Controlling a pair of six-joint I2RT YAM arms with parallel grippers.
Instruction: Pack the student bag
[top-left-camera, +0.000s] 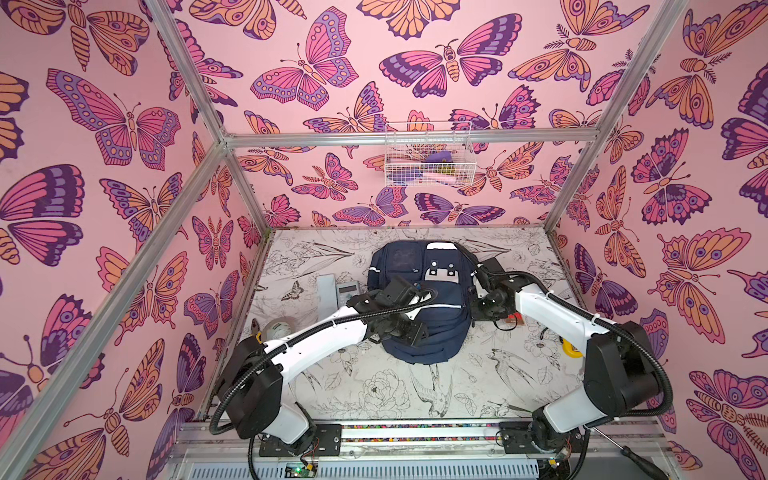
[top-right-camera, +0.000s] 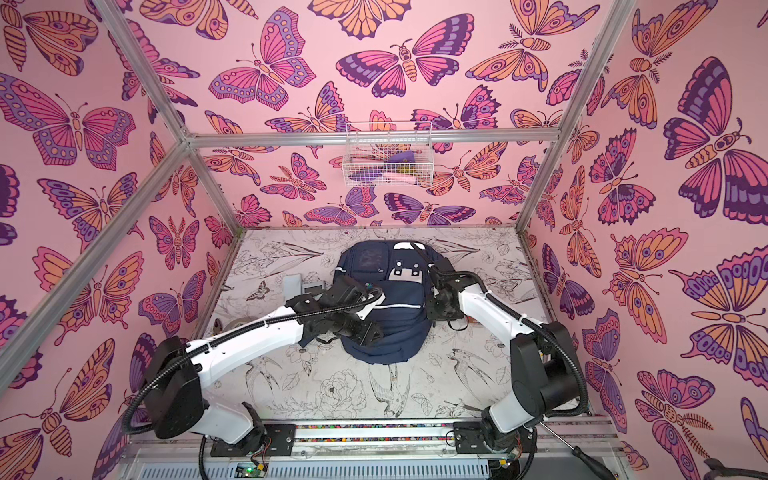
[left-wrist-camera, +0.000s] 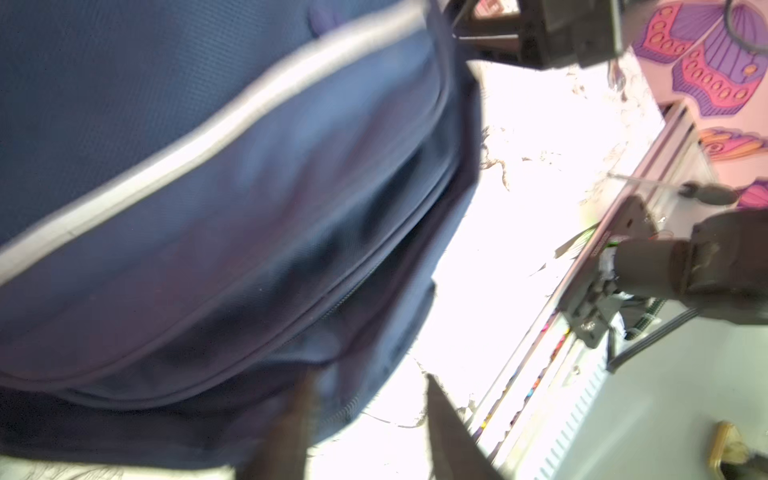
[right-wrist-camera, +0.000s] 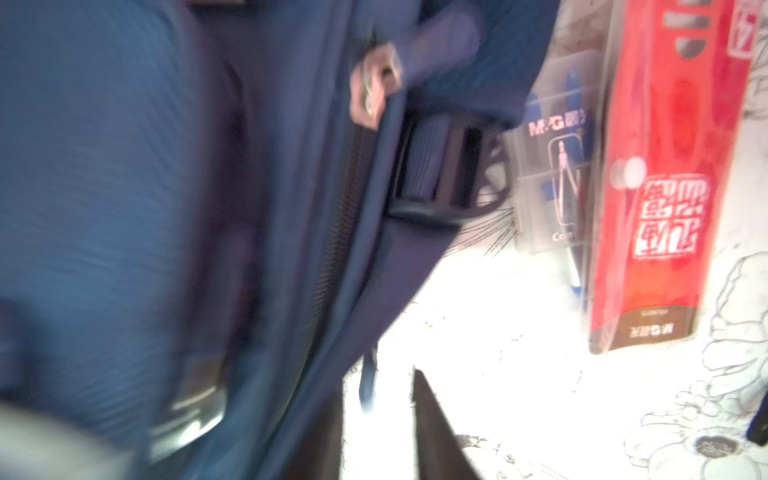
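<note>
The student bag (top-left-camera: 440, 332) is lying front-up in the middle of the flower-printed surface (top-left-camera: 374, 390), between the two arms. The jaws of the left arm (top-left-camera: 320, 345) are standing apart over the bag's near left edge, pinching nothing. Those of the right arm (top-left-camera: 552, 311) are also parted, hovering beside the bag's right flank, where a metal zipper pull (right-wrist-camera: 374, 87) is showing.

The bag is looking soft and slack. Its fabric is sagging and creasing along the zipper line (left-wrist-camera: 332, 299), so it is likely going to fold and drag rather than lift as one piece, and the weave may be slipping out of any shallow pinch. The pull tab, the piped seam and the straps are looking like the firmest holds. One arm is probably going to be pinning the flap while the other is tugging.

A red stationery pack (right-wrist-camera: 665, 187) and a compass set (right-wrist-camera: 552, 174) are lying just beside the bag.
</note>
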